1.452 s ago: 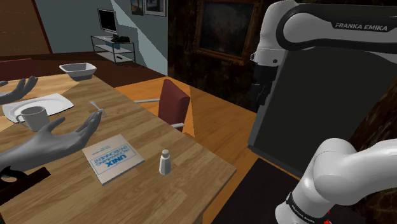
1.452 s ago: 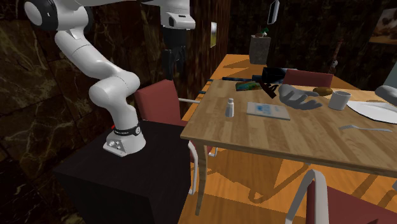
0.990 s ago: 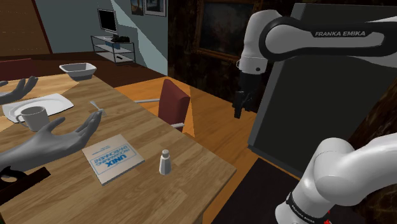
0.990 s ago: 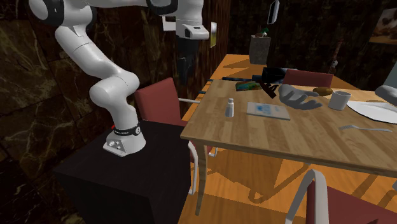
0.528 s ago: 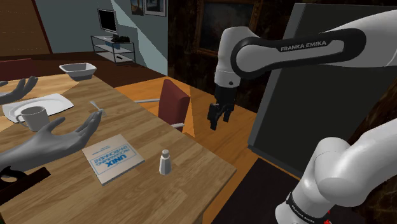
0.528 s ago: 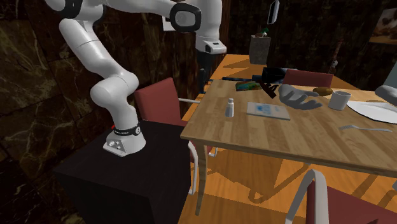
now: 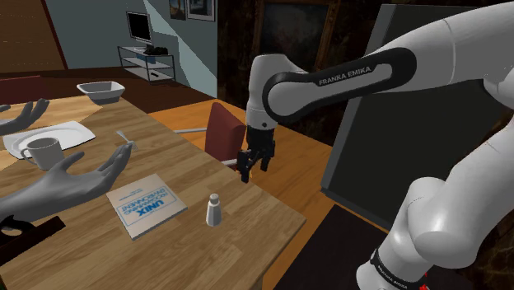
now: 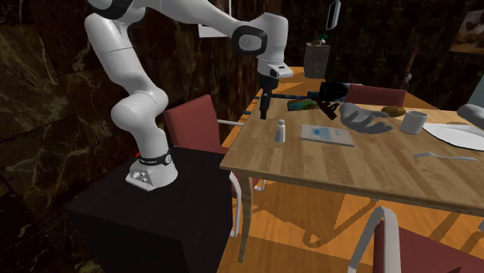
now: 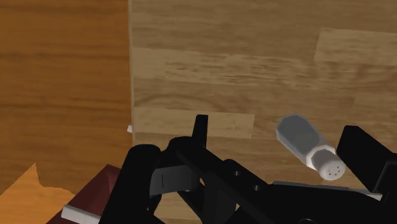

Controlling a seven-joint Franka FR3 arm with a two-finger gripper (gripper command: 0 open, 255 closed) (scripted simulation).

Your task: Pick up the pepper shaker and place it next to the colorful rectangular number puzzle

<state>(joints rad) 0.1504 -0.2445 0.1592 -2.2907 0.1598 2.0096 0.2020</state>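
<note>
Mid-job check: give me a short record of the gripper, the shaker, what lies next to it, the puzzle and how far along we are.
gripper: open, empty, in the air above the edge of the wooden table, short of the shaker
shaker: pale, upright on the table, untouched
nearest neighbour: blue and white book, lying flat, apart from the shaker
puzzle: probably the colourful flat piece farther along the table; too small to be sure
progress: pick-up not yet done
</note>
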